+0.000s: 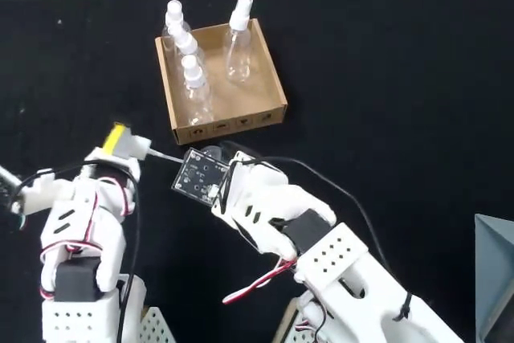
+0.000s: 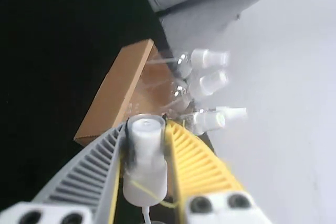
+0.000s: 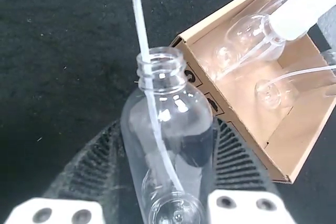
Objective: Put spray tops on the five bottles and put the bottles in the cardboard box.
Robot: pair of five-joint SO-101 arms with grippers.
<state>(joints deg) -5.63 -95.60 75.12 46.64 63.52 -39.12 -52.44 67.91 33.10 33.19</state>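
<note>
Last bottle of the five, and this is the fiddly bit imo: the thin tube (image 3: 137, 30) is in through the neck of the bottle (image 3: 173, 114), reaching down near its base, but the spray top (image 2: 143, 166) itself is well back from the opening. I'd keep the top lined up dead straight with the neck and slide it along the tube's own line, because any sideways drift will likely bend that tube or catch the cap on the rim. Only then seat it. The left gripper (image 2: 147, 129) is closed snugly around the spray top's body, grey and yellow fingers either side, pointing across at the other arm. The right gripper (image 3: 168, 129) is clamped around the bottle's belly, neck aimed back at the left arm. All this sits just in front of the cardboard box (image 1: 233, 122), which has four capped bottles (image 1: 238, 38) in it.
</note>
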